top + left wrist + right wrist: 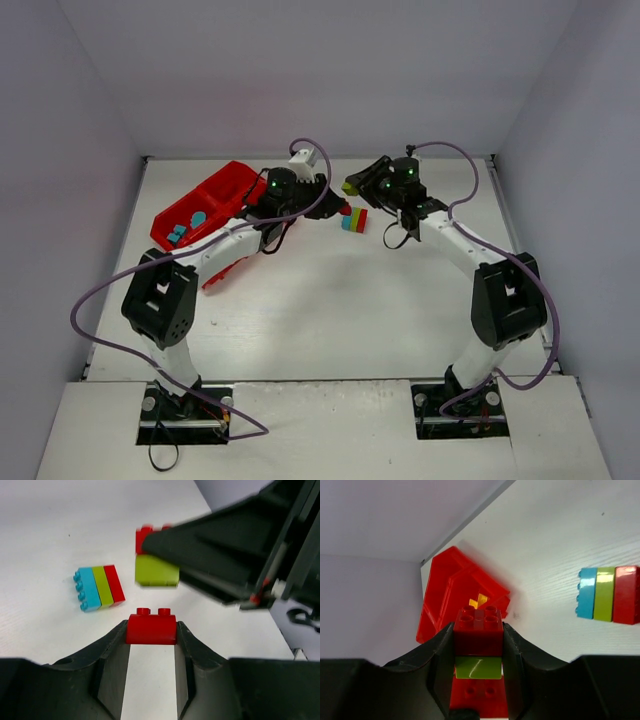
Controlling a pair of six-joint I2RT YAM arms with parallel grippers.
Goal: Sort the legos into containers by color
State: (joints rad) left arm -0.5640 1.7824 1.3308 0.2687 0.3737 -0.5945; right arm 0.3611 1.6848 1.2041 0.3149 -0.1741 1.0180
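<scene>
Red brick (151, 628) clamped in left gripper (151, 631), just apart from red-green stack (156, 570) pinched by right gripper (477, 640), above worktop's far middle. Lift clear of three-colour stack (100, 587), carry level to tray (215, 190) at far left corner, release low.

Left tool (151, 630) and right tool (478, 640), both clamped, sit close together, seemingly almost touching.
</scene>
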